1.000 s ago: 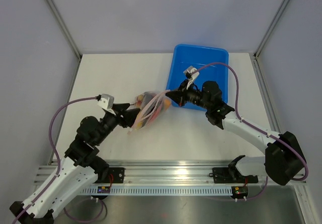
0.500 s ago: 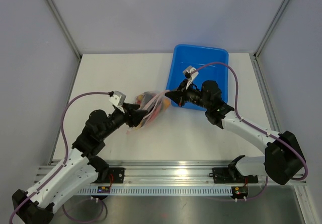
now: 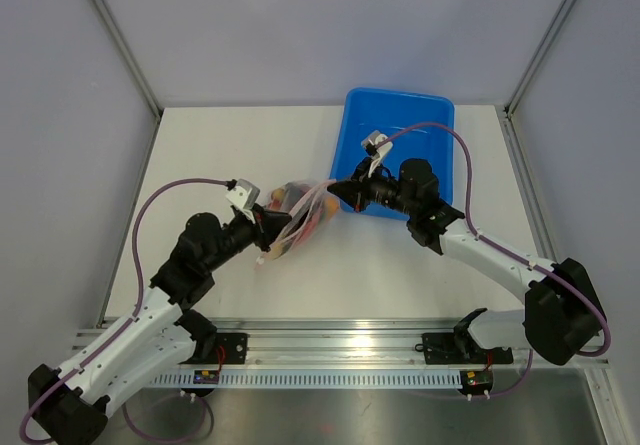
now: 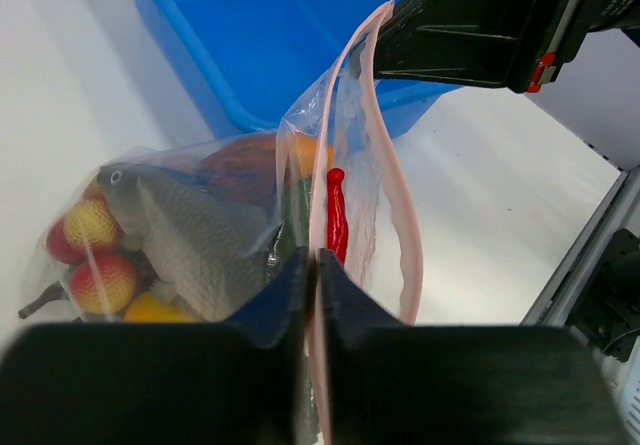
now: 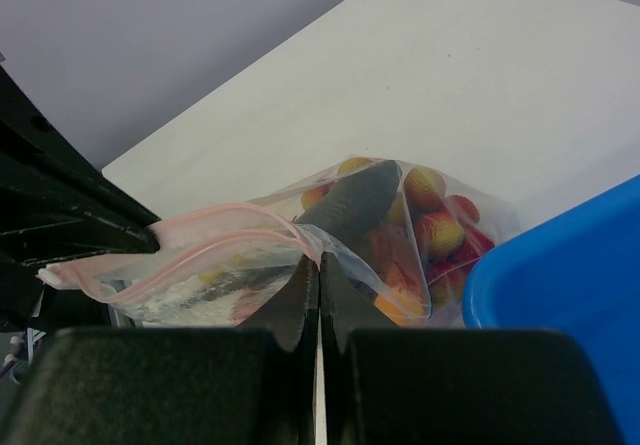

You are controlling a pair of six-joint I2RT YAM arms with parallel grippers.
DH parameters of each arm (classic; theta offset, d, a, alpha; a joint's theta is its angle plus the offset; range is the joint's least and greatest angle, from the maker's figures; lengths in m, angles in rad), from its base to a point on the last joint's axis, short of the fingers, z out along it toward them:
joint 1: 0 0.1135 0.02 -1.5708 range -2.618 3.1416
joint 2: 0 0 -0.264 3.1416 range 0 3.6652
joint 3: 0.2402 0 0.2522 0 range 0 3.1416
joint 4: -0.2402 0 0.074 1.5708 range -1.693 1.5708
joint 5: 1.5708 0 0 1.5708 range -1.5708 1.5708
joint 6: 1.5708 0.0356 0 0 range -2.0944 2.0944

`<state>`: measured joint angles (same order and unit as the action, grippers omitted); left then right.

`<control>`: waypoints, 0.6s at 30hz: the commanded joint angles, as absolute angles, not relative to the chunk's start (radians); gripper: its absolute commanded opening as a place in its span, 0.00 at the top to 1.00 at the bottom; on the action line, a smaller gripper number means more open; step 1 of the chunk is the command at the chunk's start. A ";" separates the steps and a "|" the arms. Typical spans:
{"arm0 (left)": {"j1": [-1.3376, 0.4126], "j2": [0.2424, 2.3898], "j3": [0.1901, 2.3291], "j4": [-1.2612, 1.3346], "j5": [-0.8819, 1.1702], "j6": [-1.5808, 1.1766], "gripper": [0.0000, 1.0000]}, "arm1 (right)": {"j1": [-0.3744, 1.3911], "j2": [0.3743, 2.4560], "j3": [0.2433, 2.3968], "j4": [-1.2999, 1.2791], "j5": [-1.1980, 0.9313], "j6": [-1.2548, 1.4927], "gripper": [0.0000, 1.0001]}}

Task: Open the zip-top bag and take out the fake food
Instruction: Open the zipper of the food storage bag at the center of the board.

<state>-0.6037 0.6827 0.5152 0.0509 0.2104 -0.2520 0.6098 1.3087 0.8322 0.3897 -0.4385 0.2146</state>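
Observation:
The zip-top bag (image 3: 298,215) hangs between my two grippers, left of the blue tub, with its pink zipper strip (image 4: 405,235) parted into two lips. My left gripper (image 3: 266,229) is shut on one lip (image 4: 312,261). My right gripper (image 3: 336,187) is shut on the end of the strip, where both lips meet. The fake food is inside: a grey fish (image 4: 195,235), a red pepper (image 4: 336,215), and red-yellow fruit (image 4: 95,255) (image 5: 440,230). In the left wrist view, the right gripper's fingers (image 4: 470,25) pinch the far top of the strip.
The blue tub (image 3: 400,125) stands at the back right, just behind the right gripper, and its rim (image 5: 570,285) is close beside the bag. White tabletop (image 3: 200,155) lies around the bag. An aluminium rail (image 3: 340,350) runs along the near edge.
My left gripper has moved in to the bag's near lip and gone from open to shut on it. The right gripper has kept its hold and place.

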 commanded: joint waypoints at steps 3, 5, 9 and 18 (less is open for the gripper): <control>-0.603 0.678 0.523 0.104 0.230 -0.206 1.00 | 0.621 1.307 0.890 0.402 -0.456 0.195 1.00; -0.603 0.672 0.522 0.101 0.218 -0.201 1.00 | 0.623 1.304 0.894 0.391 -0.460 0.190 1.00; -0.603 0.635 0.509 0.100 0.167 -0.187 1.00 | 0.630 1.287 0.902 0.367 -0.477 0.179 0.87; -0.611 0.584 0.491 0.109 0.124 -0.172 1.00 | 0.641 1.236 0.930 0.258 -0.390 0.245 0.59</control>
<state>-0.6041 0.5903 0.4965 0.0479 0.1524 -0.1967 0.6292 1.2900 0.8776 0.2855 -0.4320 0.2108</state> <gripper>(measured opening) 0.005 0.389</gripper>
